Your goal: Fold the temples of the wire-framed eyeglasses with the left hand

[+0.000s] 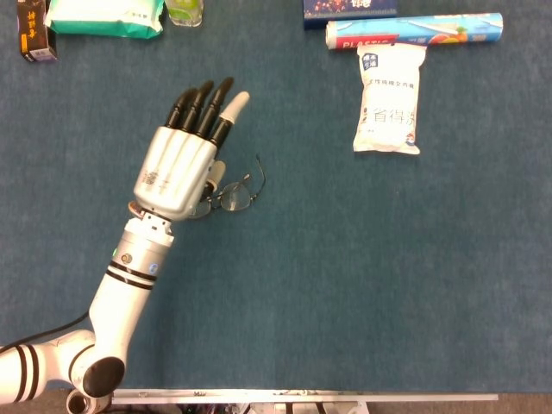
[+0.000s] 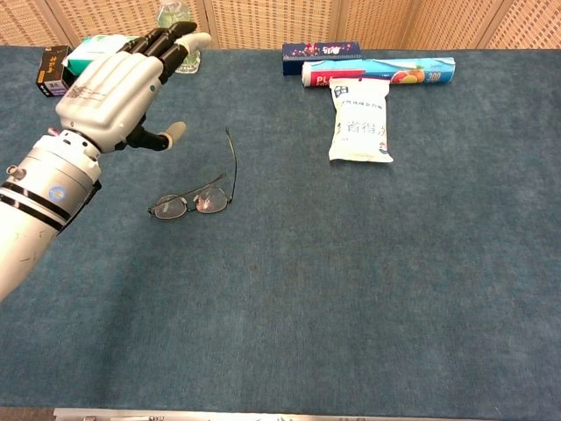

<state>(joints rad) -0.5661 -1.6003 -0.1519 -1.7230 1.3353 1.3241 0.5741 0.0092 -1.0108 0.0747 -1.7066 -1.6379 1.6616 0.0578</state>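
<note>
The wire-framed eyeglasses (image 2: 191,203) lie on the blue cloth, lenses toward me, with one thin temple (image 2: 233,156) sticking out away from me. In the head view the eyeglasses (image 1: 235,195) show just right of my palm. My left hand (image 2: 118,83) hovers well above the cloth, up and to the left of the glasses, fingers straight and spread, holding nothing. From the head camera the left hand (image 1: 183,159) covers the left lens. The right hand is in neither view.
A white pack of disposable underwear, a plastic-wrap roll (image 2: 379,71) and a dark box (image 2: 320,52) lie at the back right. A green wipes pack (image 2: 96,48), a bottle (image 2: 171,13) and a small black box (image 2: 53,70) stand at the back left.
</note>
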